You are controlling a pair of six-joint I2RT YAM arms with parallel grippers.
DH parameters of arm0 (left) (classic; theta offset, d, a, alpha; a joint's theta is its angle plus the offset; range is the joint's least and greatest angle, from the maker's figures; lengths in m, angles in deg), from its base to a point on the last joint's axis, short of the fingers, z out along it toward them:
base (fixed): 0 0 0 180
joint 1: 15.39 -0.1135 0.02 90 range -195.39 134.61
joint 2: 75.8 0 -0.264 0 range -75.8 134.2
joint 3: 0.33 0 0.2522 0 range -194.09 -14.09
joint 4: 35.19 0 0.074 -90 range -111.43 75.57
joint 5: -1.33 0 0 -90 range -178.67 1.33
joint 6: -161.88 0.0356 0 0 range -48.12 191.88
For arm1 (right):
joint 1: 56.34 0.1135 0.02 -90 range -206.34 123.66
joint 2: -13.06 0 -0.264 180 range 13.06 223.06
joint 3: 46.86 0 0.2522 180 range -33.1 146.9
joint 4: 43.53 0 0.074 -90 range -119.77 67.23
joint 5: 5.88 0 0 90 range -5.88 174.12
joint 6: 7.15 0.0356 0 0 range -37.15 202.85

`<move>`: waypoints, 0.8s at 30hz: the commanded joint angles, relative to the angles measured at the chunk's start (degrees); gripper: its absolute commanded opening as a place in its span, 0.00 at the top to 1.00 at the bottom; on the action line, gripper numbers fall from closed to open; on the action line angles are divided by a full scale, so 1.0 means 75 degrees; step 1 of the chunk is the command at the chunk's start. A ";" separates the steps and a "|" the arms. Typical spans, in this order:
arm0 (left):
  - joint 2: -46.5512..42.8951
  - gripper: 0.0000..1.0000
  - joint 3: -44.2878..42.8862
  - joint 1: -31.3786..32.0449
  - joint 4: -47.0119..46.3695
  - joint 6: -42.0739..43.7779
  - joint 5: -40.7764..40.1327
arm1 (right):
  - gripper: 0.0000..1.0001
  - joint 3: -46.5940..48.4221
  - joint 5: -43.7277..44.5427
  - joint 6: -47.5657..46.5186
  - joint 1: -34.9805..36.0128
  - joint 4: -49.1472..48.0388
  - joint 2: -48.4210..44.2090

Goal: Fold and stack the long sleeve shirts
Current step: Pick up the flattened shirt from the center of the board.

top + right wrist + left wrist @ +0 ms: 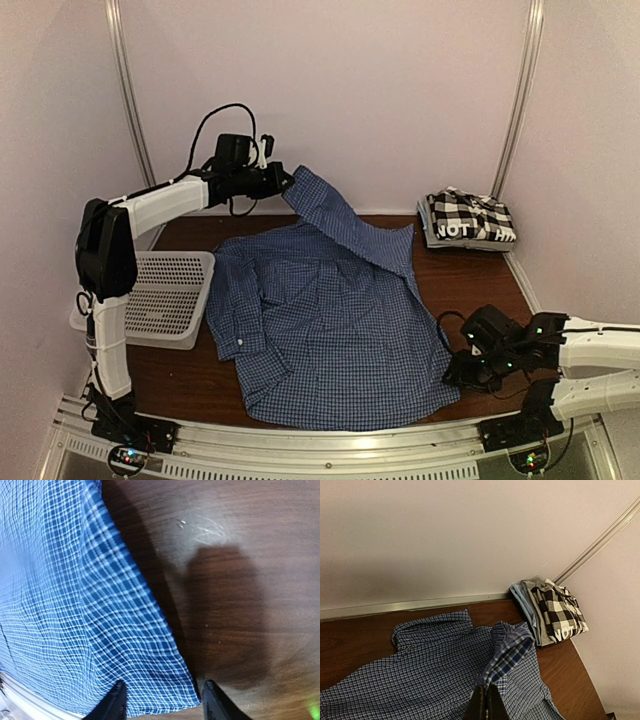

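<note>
The blue fine-checked shirt [325, 320] lies spread on the dark wood table [480, 275]. My left gripper [283, 183] is shut on its sleeve end [512, 655] and holds it lifted above the table at the back, near the wall. The black-and-white checked shirt [468, 215] lies folded at the back right, on top of other folded cloth; it also shows in the left wrist view [559, 609]. My right gripper [462, 375] is open low at the shirt's near right corner [165, 690], which lies between its fingers [116, 705].
A white mesh basket [165, 295] stands at the table's left edge by the left arm. Walls close the back and both sides. Bare wood shows right of the shirt [235, 605]. A metal rail [330, 440] runs along the near edge.
</note>
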 commanded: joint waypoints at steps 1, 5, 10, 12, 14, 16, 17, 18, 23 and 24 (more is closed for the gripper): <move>0.0107 1.00 -0.0165 -0.0066 -0.0290 0.0107 0.0096 | 0.52 -0.0229 0.0178 0.0496 0.0075 0.0355 -0.0366; 0.0107 1.00 -0.0152 -0.0067 -0.0299 0.0093 0.0108 | 0.57 -0.0260 0.0229 0.0531 0.0143 0.0270 -0.0085; 0.0108 1.00 -0.0171 -0.0070 -0.0296 0.0094 0.0120 | 0.60 -0.0168 0.0361 0.0567 0.0434 0.0117 0.0502; 0.0107 1.00 -0.0185 -0.0065 -0.0298 0.0098 0.0122 | 0.66 -0.0096 0.0370 0.0577 0.0576 0.0050 0.0690; 0.0107 1.00 -0.0203 -0.0065 -0.0297 0.0106 0.0113 | 0.72 0.0027 0.0409 0.0575 0.0681 0.0096 0.0810; 0.0107 1.00 -0.0236 -0.0074 -0.0304 0.0116 0.0116 | 0.81 0.0234 0.0557 0.0599 0.0737 0.0429 0.0851; 0.0107 1.00 -0.0255 -0.0072 -0.0306 0.0118 0.0109 | 0.85 0.0378 0.0611 0.0611 0.0758 0.0591 0.0832; 0.0104 1.00 -0.0269 -0.0073 -0.0307 0.0118 0.0102 | 0.89 0.0521 0.0759 0.0613 0.0765 0.0785 0.0793; 0.0058 1.00 -0.0428 -0.0076 -0.0360 0.0141 0.0049 | 1.00 0.1572 0.1264 0.0501 0.0839 0.1544 0.0690; 0.0035 1.00 -0.0451 -0.0082 -0.0371 0.0150 0.0008 | 1.00 0.1870 0.1316 0.0422 0.0878 0.1605 0.0737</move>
